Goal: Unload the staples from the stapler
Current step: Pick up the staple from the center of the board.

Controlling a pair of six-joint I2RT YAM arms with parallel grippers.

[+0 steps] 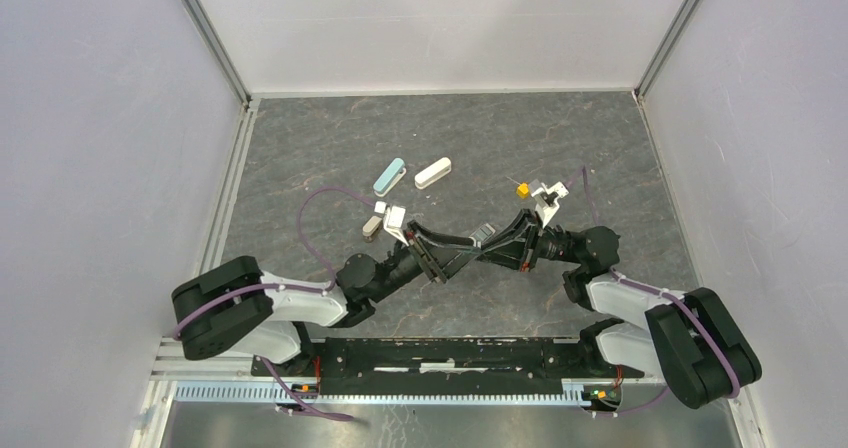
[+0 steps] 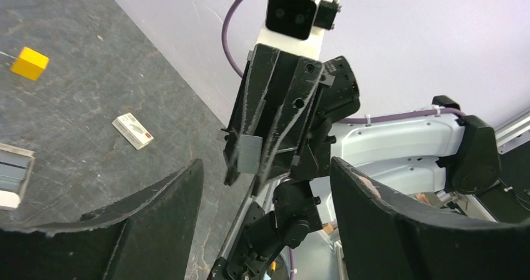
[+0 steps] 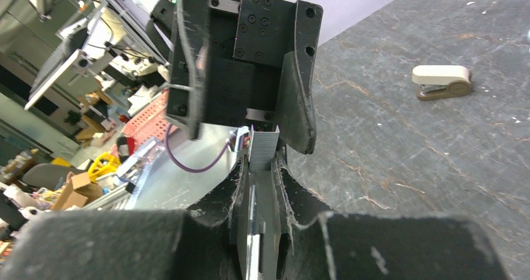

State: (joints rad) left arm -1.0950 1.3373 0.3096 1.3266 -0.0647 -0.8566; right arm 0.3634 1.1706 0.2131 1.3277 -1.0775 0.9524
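Observation:
My right gripper (image 1: 492, 240) is shut on a short grey strip of staples (image 3: 262, 147), which sticks out past its fingertips (image 3: 281, 174). The same strip shows in the left wrist view (image 2: 250, 154), held up off the table. My left gripper (image 1: 462, 251) faces it tip to tip, open wide and empty. Its two black fingers (image 2: 156, 217) stand on either side of the strip without touching it. In the right wrist view the left gripper's fingers (image 3: 297, 99) flank the strip's end. A beige stapler (image 1: 372, 226) lies on the table left of the grippers.
A teal stapler (image 1: 389, 176) and a white stapler (image 1: 433, 173) lie further back. A yellow cube (image 1: 521, 190) sits beside the right arm. A small white box with a red mark (image 2: 132, 130) lies on the table, and a white and grey item (image 2: 12, 177) is cut off at the left edge.

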